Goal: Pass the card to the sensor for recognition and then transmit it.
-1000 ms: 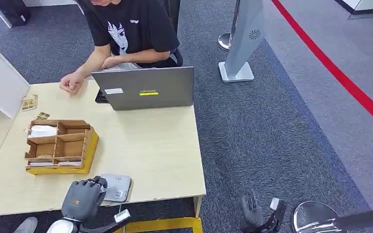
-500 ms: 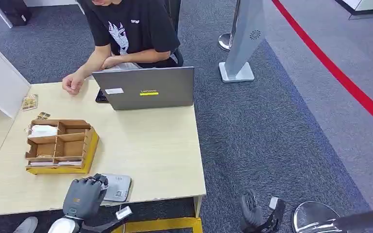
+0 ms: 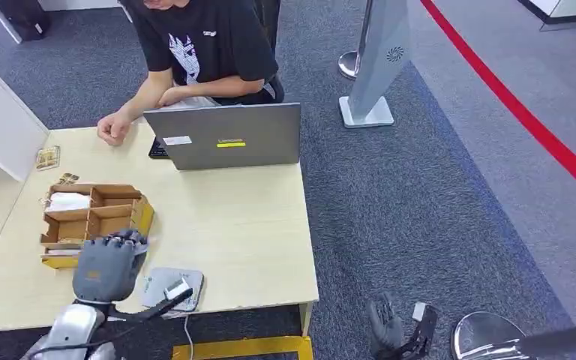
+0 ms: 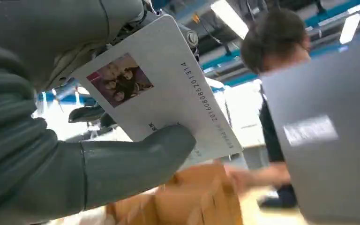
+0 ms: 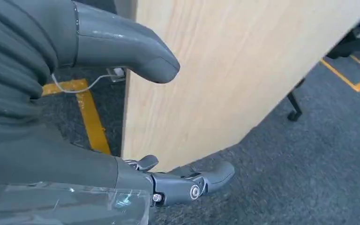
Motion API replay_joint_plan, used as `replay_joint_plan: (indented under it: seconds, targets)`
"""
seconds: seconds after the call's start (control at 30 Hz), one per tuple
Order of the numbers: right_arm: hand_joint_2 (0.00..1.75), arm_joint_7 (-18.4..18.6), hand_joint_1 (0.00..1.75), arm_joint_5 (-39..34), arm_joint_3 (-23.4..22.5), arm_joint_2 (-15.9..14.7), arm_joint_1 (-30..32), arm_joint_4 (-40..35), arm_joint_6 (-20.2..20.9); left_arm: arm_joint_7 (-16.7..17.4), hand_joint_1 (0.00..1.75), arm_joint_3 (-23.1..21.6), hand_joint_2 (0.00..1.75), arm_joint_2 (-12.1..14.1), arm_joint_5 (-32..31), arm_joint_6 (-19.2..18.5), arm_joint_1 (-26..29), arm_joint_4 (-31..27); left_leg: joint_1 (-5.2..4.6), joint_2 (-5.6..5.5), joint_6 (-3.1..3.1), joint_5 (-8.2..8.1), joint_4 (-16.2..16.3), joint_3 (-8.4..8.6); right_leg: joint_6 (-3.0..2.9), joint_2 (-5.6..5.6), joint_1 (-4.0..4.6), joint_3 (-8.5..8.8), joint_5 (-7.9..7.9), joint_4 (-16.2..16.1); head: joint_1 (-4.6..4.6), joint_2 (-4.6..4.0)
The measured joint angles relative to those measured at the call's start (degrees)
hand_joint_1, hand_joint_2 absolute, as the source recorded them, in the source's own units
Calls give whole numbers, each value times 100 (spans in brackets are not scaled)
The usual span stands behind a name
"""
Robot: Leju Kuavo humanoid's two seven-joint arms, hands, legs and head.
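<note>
Grey carpet (image 3: 420,225) is surrounding a light wooden table (image 3: 232,232). Nearest, the right hand (image 3: 386,330) is hanging beside the table edge above the carpet, holding nothing, with its fingers (image 5: 201,180) loosely extended and apart. The left hand (image 3: 105,266) is hovering over the table's near edge and gripping the card (image 4: 164,93) between thumb and fingers. The sensor (image 3: 174,289) is lying flat just beside that hand. The wooden organizer (image 3: 94,214) is sitting just beyond. Farther back, a grey laptop (image 3: 229,136) is standing open, and a person (image 3: 195,52) is sitting behind it.
</note>
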Motion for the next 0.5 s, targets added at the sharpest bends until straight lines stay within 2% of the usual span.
replay_joint_plan:
  seconds: [0.13, 0.27, 0.4, 0.5]
  targets:
    - [175, 87, 0, 260, -52, 61, -93, -2, -9, 83, 175, 190, 175, 216, 6, -410, -940, -28, 3, -3, -7, 17, -1, 0, -13, -6, 2, 0, 13, 8, -2, 0]
    - [175, 135, 0, 384, -107, 96, -134, -2, -7, 161, 175, 271, 175, 336, -35, -556, -1452, 15, 2, -3, -5, 20, 0, 1, -14, -5, 2, -2, 13, 10, -2, 0]
    - [175, 205, 0, 565, -131, 146, -203, -2, -7, 332, 175, 280, 175, 439, -111, -756, -2021, 456, 2, -1, -6, 20, 1, 1, -14, -4, 2, -2, 13, 10, -4, 0]
    - [175, 225, 0, 646, -146, 183, -237, -2, -5, 406, 175, 280, 175, 476, -122, -734, -2307, 800, 1, -1, -6, 20, 1, 1, -14, -3, 2, -2, 13, 10, -4, 0]
